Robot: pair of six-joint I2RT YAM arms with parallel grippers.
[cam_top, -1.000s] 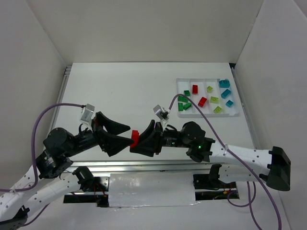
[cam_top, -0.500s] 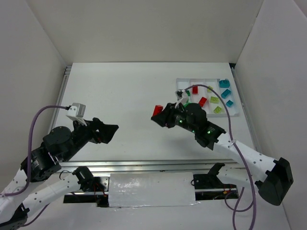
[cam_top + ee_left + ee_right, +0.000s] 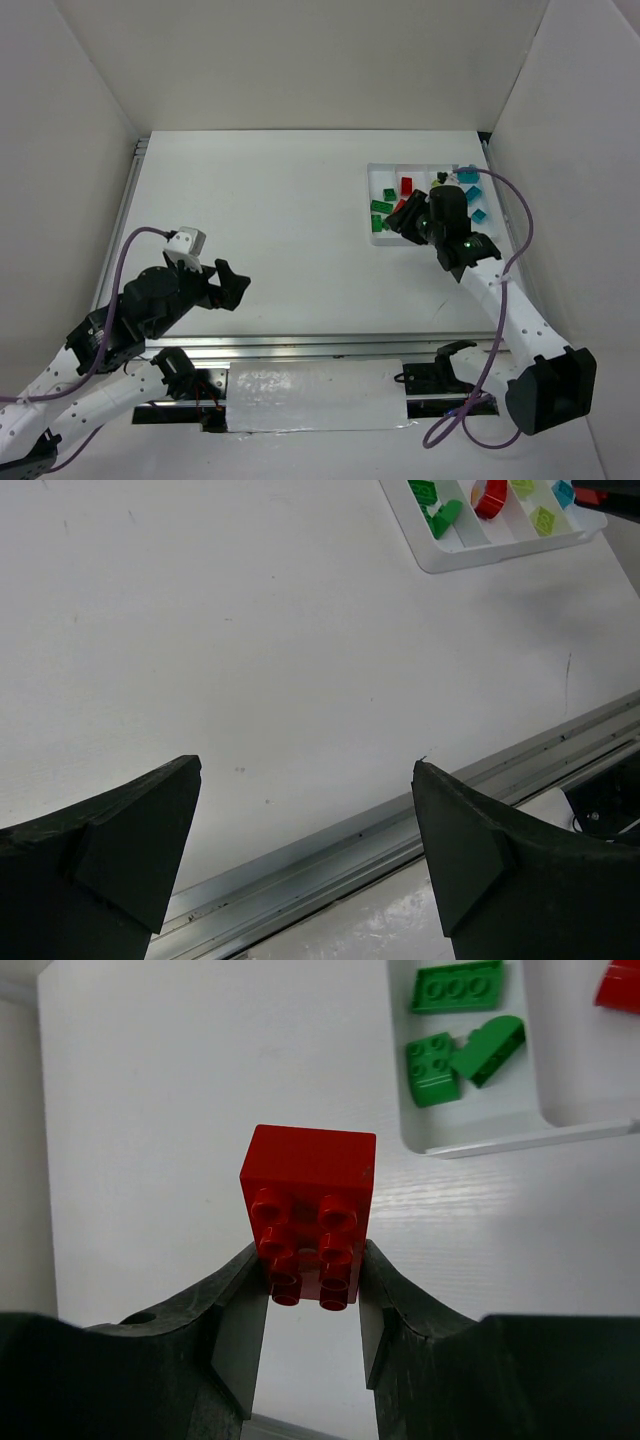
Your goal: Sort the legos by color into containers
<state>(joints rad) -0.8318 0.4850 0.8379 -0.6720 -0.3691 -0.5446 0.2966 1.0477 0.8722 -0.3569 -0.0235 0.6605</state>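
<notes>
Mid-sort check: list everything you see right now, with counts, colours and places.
table: one, white, under everything.
tray: one, white, four compartments, table's far right.
green bricks: four, green, leftmost compartment.
red brick in tray: at least one, red, second compartment.
yellow-green bricks: at least two, third compartment, arm hides part.
teal bricks: at least two, rightmost compartment.
held red brick: one, red, in right claw by the tray.
left claw: one, black, open, empty, over near-left table.
right claw: one, black, shut on held red brick.

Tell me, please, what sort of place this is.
Probably a robotics lab cell: left arm and right arm on a metal rail at a white table, plain white walls around it, and a tray of legos.
</notes>
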